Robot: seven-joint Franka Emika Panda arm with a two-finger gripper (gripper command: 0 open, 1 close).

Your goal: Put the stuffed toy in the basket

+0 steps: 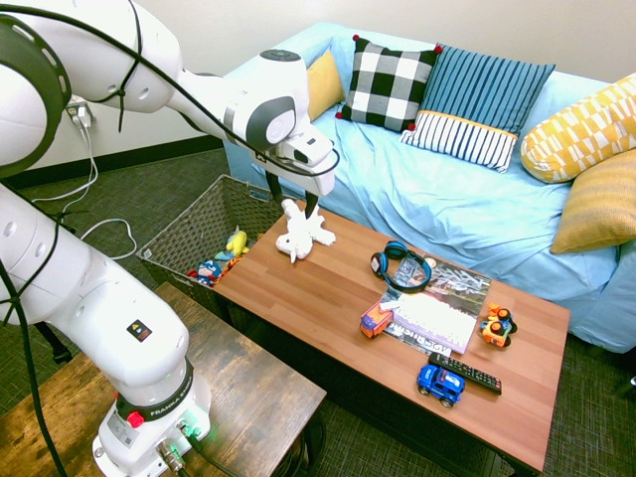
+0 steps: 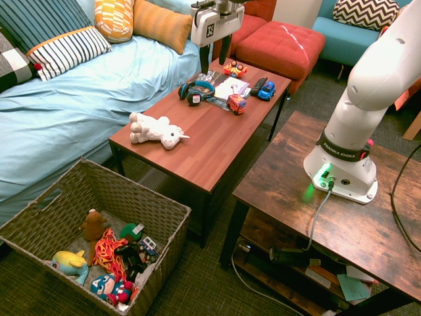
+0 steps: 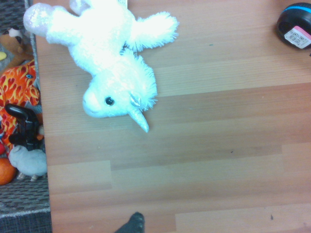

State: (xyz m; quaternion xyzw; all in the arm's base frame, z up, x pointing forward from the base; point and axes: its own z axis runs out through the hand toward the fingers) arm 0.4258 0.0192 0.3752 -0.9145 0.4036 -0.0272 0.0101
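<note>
Stuffed toy (image 2: 156, 130), a white plush unicorn with a small horn, lies on its side on the wooden coffee table (image 2: 204, 141), near the table end closest to the basket. My gripper (image 2: 218, 47) hangs in the air above the table, apart from the toy; its two fingers (image 2: 227, 49) point down, spread apart, with nothing between them. In the wrist view the toy (image 3: 104, 58) fills the upper part, its horn (image 3: 141, 119) pointing across bare tabletop.

Basket (image 2: 168, 224), a woven rectangular container, stands on the carpet just beside that table end, below tabletop level. It contains a yellow plush (image 2: 69, 261), a brown plush (image 2: 94, 224), an orange-red patterned item (image 2: 108, 250) and a blue-and-red figure (image 2: 113, 288).

Farther along the table lie blue headphones (image 2: 195, 91), a magazine (image 2: 227, 87), an orange toy truck (image 2: 237, 103), a blue toy car (image 2: 266, 91), a remote control (image 2: 258, 85) and an orange toy vehicle (image 2: 235, 68). A light-blue sofa (image 2: 85, 99) with cushions runs along the table's far side.
</note>
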